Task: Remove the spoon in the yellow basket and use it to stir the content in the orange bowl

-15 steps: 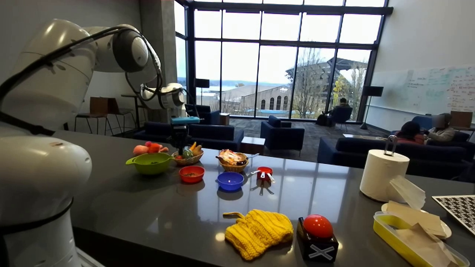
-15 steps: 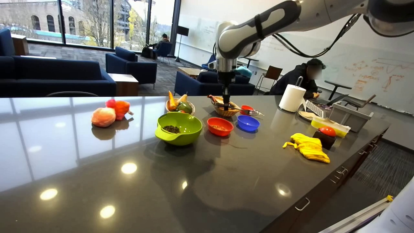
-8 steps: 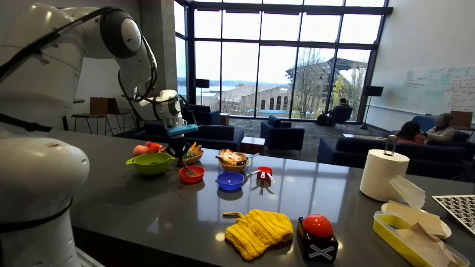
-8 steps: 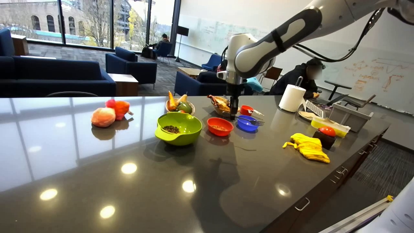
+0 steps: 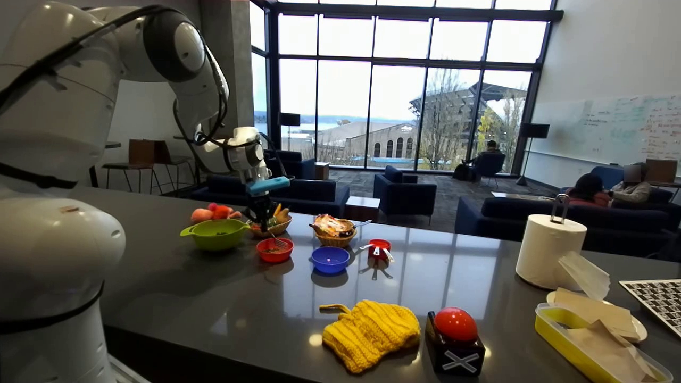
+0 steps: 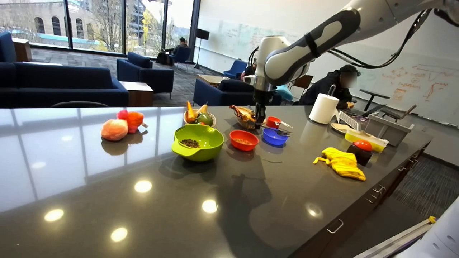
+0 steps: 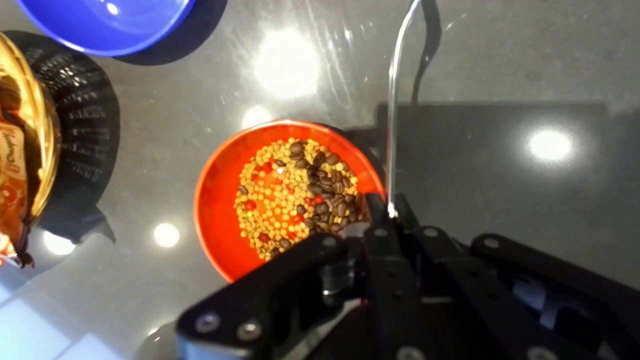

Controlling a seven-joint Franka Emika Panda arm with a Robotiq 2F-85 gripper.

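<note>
While gripper (image 7: 390, 205) holds utensil (image 7: 392, 125) — orange bowl (image 7: 218, 215) near.

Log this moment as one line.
End effector: shut on metal utensil | Utensil: over counter, outside orange bowl | Bowl: yellow grains, dark beans, red bits | Stirring: not under way

Arm (image 6: 287, 64), white-shelled, with black hand (image 7: 389, 204).
Shells (image 5: 69, 111) glossy and rounded; one joint bears a dark round cap (image 5: 159, 48) with a pale central disc (image 5: 190, 50). Black cables (image 5: 57, 63) run along the casing; a black strap (image 6: 311, 44) encircles a white link (image 6: 373, 14) inlaid with dark grey. Turquoise block (image 5: 268, 184) fitted at the wrist. Hand shows slim jointed bars (image 7: 270, 290) and round, silvery screw heads (image 7: 207, 321). A small brownish mark (image 5: 69, 209) on the lower shell.
</note>
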